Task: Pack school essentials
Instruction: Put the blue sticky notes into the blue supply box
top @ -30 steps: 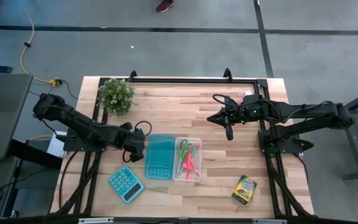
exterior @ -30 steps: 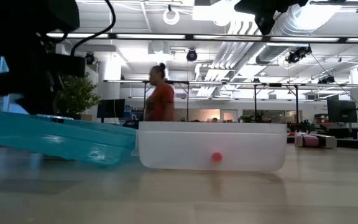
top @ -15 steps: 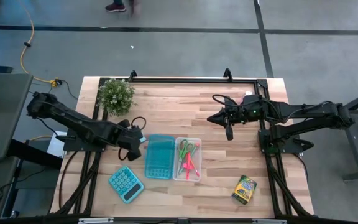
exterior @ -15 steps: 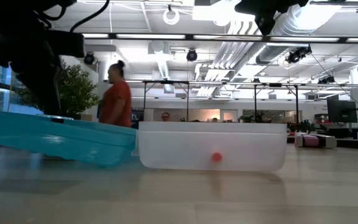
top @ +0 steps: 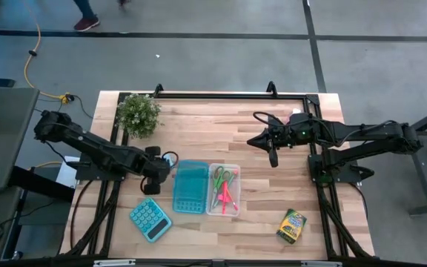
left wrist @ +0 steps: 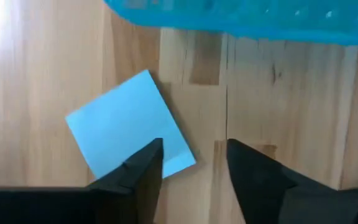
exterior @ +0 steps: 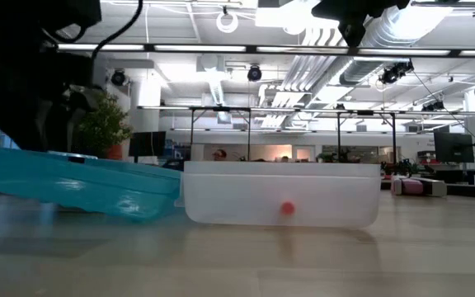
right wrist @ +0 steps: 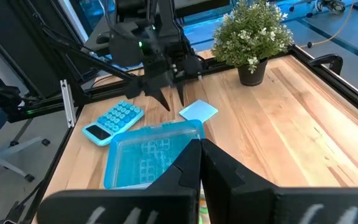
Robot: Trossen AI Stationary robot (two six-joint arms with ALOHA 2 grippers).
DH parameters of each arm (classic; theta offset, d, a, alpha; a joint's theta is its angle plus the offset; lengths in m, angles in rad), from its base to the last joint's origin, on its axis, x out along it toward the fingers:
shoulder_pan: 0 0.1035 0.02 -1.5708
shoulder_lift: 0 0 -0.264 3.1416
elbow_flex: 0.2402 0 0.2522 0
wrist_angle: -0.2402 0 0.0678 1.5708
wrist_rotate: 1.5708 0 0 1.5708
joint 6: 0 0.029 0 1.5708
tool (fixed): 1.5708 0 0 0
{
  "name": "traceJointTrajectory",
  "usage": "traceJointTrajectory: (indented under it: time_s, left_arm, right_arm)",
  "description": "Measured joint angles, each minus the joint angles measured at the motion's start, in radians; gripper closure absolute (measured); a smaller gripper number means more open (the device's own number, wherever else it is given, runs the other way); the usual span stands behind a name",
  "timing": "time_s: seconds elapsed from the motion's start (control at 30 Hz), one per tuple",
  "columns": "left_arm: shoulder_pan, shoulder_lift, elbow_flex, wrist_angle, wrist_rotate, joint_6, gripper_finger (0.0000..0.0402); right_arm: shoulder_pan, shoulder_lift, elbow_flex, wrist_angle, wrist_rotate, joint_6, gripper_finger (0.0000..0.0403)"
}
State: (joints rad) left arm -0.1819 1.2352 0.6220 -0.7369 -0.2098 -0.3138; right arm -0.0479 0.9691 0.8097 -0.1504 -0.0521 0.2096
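Only the wrist views reveal the light-blue square note pad (left wrist: pixel 129 134), lying flat on the bench (top: pixel 213 126) just beside the teal lid (top: pixel 190 186); from overhead the left arm hides most of it. The left pincer (left wrist: pixel 191 158) hovers over the pad's corner with its fingers released, gripping nothing. The right wrist view shows that same pincer from across the bench, its two fingers spread above the pad (right wrist: pixel 199 111).

Overhead, the count reads: one clear plastic box (top: pixel 224 190) holding green-handled scissors (top: pixel 222 178) and a pink marker (top: pixel 226 197), one teal lid touching the box's side, one teal calculator (top: pixel 150 219) near the front edge, one yellow-green crayon box (top: pixel 291 225) well apart near the right front corner, and one potted plant (top: pixel 138 113) at the back left. The right pincer (top: pixel 273 157) hangs clenched and empty above the back right of the bench.

The low view alone shows the lid (exterior: pixel 85 183) tilted, one edge propped against the box (exterior: pixel 281 195), and a small pink thing inside the box wall.

The bench is pale wood planks in a black frame. Beyond it lies an open hall with grey floor, ceiling ducts and strip lights. A person's legs (top: pixel 87 15) cross the floor at the far edge.
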Motion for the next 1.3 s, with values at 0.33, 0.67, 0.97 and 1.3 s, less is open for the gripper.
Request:
traceJointTrajectory:
  time_s: [0.33,0.67,0.97,1.3]
  left_arm:
    - [0.05,0.087,0.007,-0.023,0.127,-0.45,0.0204]
    - [0.072,-0.031,0.012,-0.032,0.058,-1.109,0.0204]
    - [0.068,-0.043,0.011,-0.204,0.041,-1.266,0.0204]
    - [0.121,-0.059,-0.132,0.037,0.119,-1.323,0.0204]
  right_arm:
    - [0.0,0.0,0.0,-0.003,0.0,0.001,0.0403]
    - [0.0,0.0,0.0,-0.006,0.0,-0.01,0.0403]
    - [0.0,0.0,0.0,-0.042,0.0,-0.031,0.0403]
    - [0.0,0.0,0.0,-0.053,0.0,-0.016,0.0403]
